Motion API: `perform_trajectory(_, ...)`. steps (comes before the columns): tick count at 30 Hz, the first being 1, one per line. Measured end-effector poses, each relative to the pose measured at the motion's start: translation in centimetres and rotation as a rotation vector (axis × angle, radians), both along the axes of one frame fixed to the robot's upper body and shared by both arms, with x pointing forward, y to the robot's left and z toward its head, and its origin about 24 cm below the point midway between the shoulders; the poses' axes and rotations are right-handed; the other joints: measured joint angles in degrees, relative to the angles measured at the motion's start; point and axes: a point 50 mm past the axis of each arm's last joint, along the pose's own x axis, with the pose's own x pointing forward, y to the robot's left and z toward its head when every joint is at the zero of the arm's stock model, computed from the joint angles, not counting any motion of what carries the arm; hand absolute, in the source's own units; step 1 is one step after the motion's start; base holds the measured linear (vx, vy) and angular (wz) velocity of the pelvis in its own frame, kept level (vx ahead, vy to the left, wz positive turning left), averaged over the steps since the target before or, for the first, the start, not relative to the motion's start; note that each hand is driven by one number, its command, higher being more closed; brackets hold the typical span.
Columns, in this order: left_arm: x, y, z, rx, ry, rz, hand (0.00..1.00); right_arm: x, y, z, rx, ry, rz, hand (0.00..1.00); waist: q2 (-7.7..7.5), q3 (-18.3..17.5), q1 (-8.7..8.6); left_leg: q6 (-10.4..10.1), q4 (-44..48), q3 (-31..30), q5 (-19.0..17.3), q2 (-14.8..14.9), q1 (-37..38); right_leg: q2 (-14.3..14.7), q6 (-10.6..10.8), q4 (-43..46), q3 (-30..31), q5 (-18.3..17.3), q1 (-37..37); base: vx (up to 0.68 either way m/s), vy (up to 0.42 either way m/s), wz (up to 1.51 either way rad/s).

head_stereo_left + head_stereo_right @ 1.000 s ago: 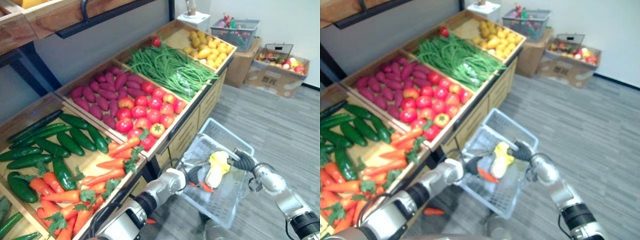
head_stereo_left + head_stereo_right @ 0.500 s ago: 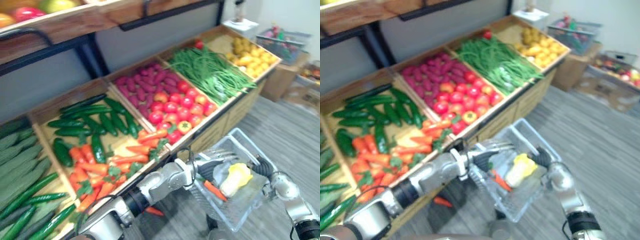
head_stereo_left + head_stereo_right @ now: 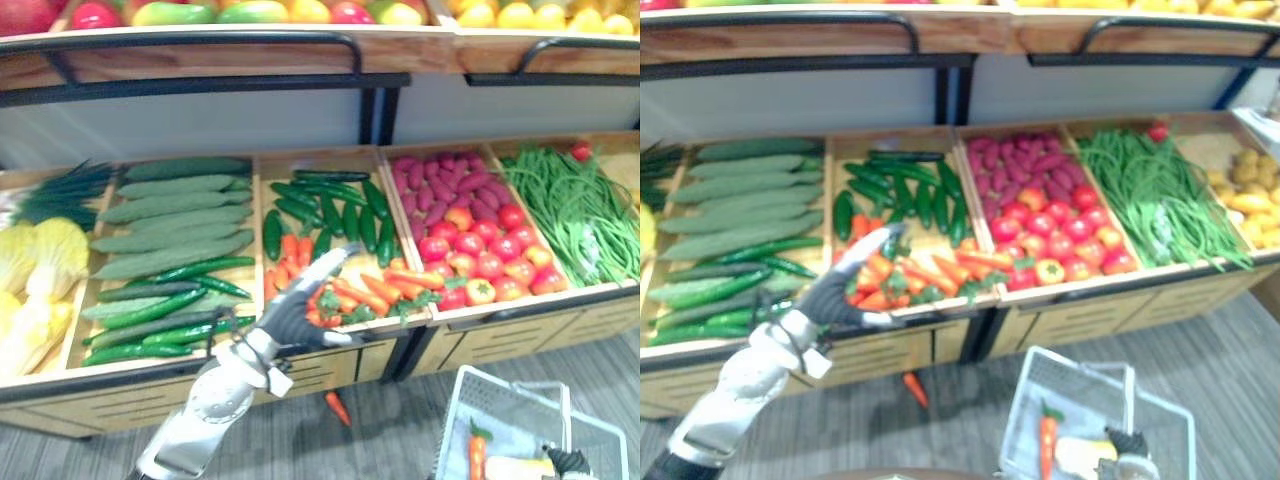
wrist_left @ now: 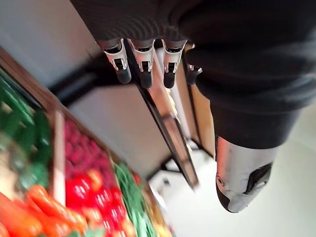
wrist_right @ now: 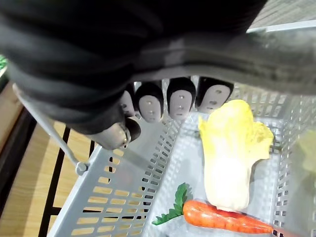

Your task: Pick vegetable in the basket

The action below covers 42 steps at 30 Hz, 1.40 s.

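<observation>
A white plastic basket (image 3: 455, 400) hangs at the lower right, in front of the wooden stall. In it lie a carrot (image 5: 224, 219) and a pale yellow cabbage (image 5: 232, 153). My right hand (image 5: 177, 98) is shut on the basket's grey handle (image 5: 49, 128); it also peeks in at the bottom edge (image 3: 1127, 445). My left hand (image 3: 290, 315) is open and holds nothing, its fingers (image 4: 143, 59) straight. It hovers at the front edge of the bin of carrots (image 3: 370, 290), with dark cucumbers (image 3: 330, 215) behind them.
Other bins hold tomatoes (image 3: 480, 265), purple sweet potatoes (image 3: 430, 180), green beans (image 3: 575, 200), long pale gourds (image 3: 170, 220) and cabbages (image 3: 40, 270). A shelf of fruit (image 3: 300, 15) overhangs the stall. One carrot (image 3: 338, 408) lies on the floor below the bins.
The camera has swung left along the stall. My left hand has come out of the basket and risen to the carrot bin. The right hand still holds the basket.
</observation>
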Motion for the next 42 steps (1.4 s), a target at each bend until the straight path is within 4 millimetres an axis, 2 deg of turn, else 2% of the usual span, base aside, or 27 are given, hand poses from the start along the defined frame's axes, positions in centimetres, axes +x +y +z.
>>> perform_trajectory(2,-0.2,1.6,-0.7,-0.065,0.011,0.149,0.0,-0.8,0.5,-0.5,0.025,0.018,-0.039,1.0,-0.29,-0.1,0.41,-0.01,-0.46,-1.33,0.67,-0.17,-0.23,-0.1,0.11,0.17,-1.23,-0.76,0.53,-0.03,-0.009,0.42)
perform_trajectory(3,-0.2,2.6,-1.7,-0.116,0.037,0.256,0.0,-1.1,0.8,-0.7,0.035,0.023,-0.053,1.0,-0.37,-0.31,1.29,-0.11,-0.39,-2.3,0.9,-0.13,-0.96,-0.03,0.12,0.22,-1.62,-1.31,0.55,-0.06,-0.021,0.31)
perform_trajectory(5,-0.5,4.4,-3.8,-0.16,0.092,0.452,0.0,-1.6,1.0,-1.0,0.051,0.029,-0.083,1.0,-0.11,-0.51,1.45,-0.57,-1.42,-3.57,1.68,-0.02,-1.33,0.19,0.03,0.51,-3.05,-2.08,0.79,-0.05,-0.024,0.39)
perform_trajectory(7,-1.6,7.1,-7.3,-0.162,0.203,0.699,0.0,-1.8,1.5,-1.2,0.057,0.031,-0.108,1.0,0.09,-0.62,1.84,-0.27,-2.99,-5.05,3.41,0.31,-0.82,0.7,-0.65,0.91,-4.43,-2.91,1.02,0.0,-0.029,0.29)
perform_trajectory(9,-2.5,8.8,-9.6,-0.17,0.293,0.836,0.0,-1.8,1.9,-1.4,0.065,0.026,-0.114,1.0,0.06,-0.65,1.94,-0.23,-3.31,-5.58,3.74,0.41,-0.81,0.82,-0.81,0.94,-5.28,-3.01,1.48,-0.02,-0.023,0.19)
perform_trajectory(11,-4.3,10.7,-12.5,-0.154,0.391,1.024,0.0,-1.5,2.3,-1.5,0.067,0.018,-0.121,1.0,-0.19,-0.79,2.66,-0.06,-3.58,-5.72,3.97,0.25,-0.83,0.66,-0.88,0.94,-5.65,-3.04,1.54,-0.03,-0.005,0.11)
perform_trajectory(12,-4.8,11.0,-13.2,-0.148,0.418,1.053,0.0,-1.5,2.4,-1.5,0.068,0.016,-0.122,1.0,-0.22,-0.82,2.75,-0.06,-3.63,-5.8,3.98,0.18,-0.82,0.6,-0.88,0.94,-5.76,-3.05,1.59,-0.02,0.002,0.07)
perform_trajectory(14,-7.2,12.0,-16.8,-0.137,0.579,1.167,0.0,-1.5,3.0,-1.7,0.085,0.002,-0.149,1.0,-0.32,-0.89,2.7,-0.09,-3.78,-6.58,4.03,-0.02,-0.77,0.52,-0.88,0.81,-6.32,-3.06,2.02,-0.01,-0.004,0.12)
perform_trajectory(17,-10.0,12.1,-20.2,-0.135,0.771,1.259,0.0,-1.8,3.6,-1.9,0.088,0.01,-0.177,1.0,-0.55,-1.07,2.65,-0.04,-4.0,-6.92,4.14,-0.08,-0.63,0.58,-0.88,0.26,-7.05,-3.06,2.82,0.01,-0.012,0.11)
perform_trajectory(19,-13.1,11.9,-22.9,-0.136,0.944,1.333,0.0,-1.8,4.1,-2.0,0.088,0.009,-0.185,1.0,-0.56,-1.21,2.5,-0.15,-4.1,-6.85,4.05,-0.11,-0.59,0.58,-0.87,0.11,-6.98,-3.06,2.82,0.0,0.0,0.0)
perform_trajectory(20,-14.0,11.8,-23.6,-0.136,0.996,1.354,0.0,-1.8,4.2,-2.1,0.089,0.007,-0.187,1.0,-0.57,-1.22,2.4,-0.17,-4.1,-6.84,4.02,-0.11,-0.55,0.59,-0.87,0.08,-6.95,-3.06,2.82,0.02,-0.014,-0.06)
perform_trajectory(22,-17.5,11.1,-25.8,-0.137,1.191,1.419,0.0,-1.7,4.5,-2.1,0.093,0.003,-0.191,1.0,-0.59,-1.23,2.02,-0.22,-4.1,-6.53,3.83,-0.11,-0.08,0.61,-0.86,0.0,-6.3,-3.07,2.87,0.02,-0.018,-0.11)
perform_trajectory(25,-20.4,9.8,-27.3,-0.123,1.375,1.435,0.0,-1.6,4.5,-2.1,0.09,-0.012,-0.197,1.0,-0.4,-1.11,1.98,-0.35,-4.11,-5.08,3.25,-0.05,1.13,0.61,-0.85,-0.11,-4.93,-3.06,2.87,0.01,-0.01,-0.22)
perform_trajectory(29,-21.0,9.5,-27.6,-0.148,1.433,1.415,0.0,-1.8,4.6,-2.2,0.088,-0.005,-0.194,1.0,-0.19,-1.07,1.88,-0.75,-4.14,-3.62,2.63,0.08,1.84,0.66,-0.85,-0.07,-3.46,-3.06,2.6,0.0,-0.009,-0.21)
perform_trajectory(33,-20.3,8.7,-28.1,-0.281,1.473,1.36,0.0,-1.5,4.9,-2.3,0.098,0.002,-0.164,1.0,-0.01,-1.06,1.06,-0.65,-4.16,-2.23,2.16,0.09,3.12,0.63,-0.84,-0.06,-2.02,-3.06,2.62,0.01,-0.005,-0.17)
perform_trajectory(38,-18.9,7.5,-28.5,-0.302,1.493,1.243,0.0,-1.8,5.0,-2.4,0.115,0.011,-0.151,1.0,-0.15,-0.98,0.67,-0.61,-3.95,-0.9,1.91,0.08,3.66,0.63,-0.85,0.09,-0.8,-3.06,2.42,0.02,-0.004,-0.13)
perform_trajectory(39,-18.7,7.2,-28.5,-0.289,1.498,1.211,0.0,-1.7,5.0,-2.4,0.118,0.008,-0.151,1.0,-0.18,-0.7,0.7,-0.73,-3.68,-0.23,1.2,0.14,4.53,0.52,-0.9,0.87,0.1,-3.14,2.4,0.03,0.012,-0.28)
perform_trajectory(41,-18.0,7.1,-28.5,-0.262,1.489,1.168,0.0,-1.4,4.9,-2.3,0.118,-0.001,-0.151,1.0,-0.59,0.89,0.5,-0.4,3.87,0.54,-3.06,0.66,2.9,-0.68,-1.51,5.16,1.27,-5.1,1.58,0.01,0.022,-0.3)
perform_trajectory(42,-17.5,7.0,-28.5,-0.254,1.482,1.151,0.0,-1.2,4.8,-2.2,0.115,-0.009,-0.151,1.0,-0.3,1.38,0.3,-0.29,7.74,1.08,-5.23,1.38,1.78,-0.86,-2.0,7.07,2.23,-5.42,0.72,-0.06,0.038,-0.43)
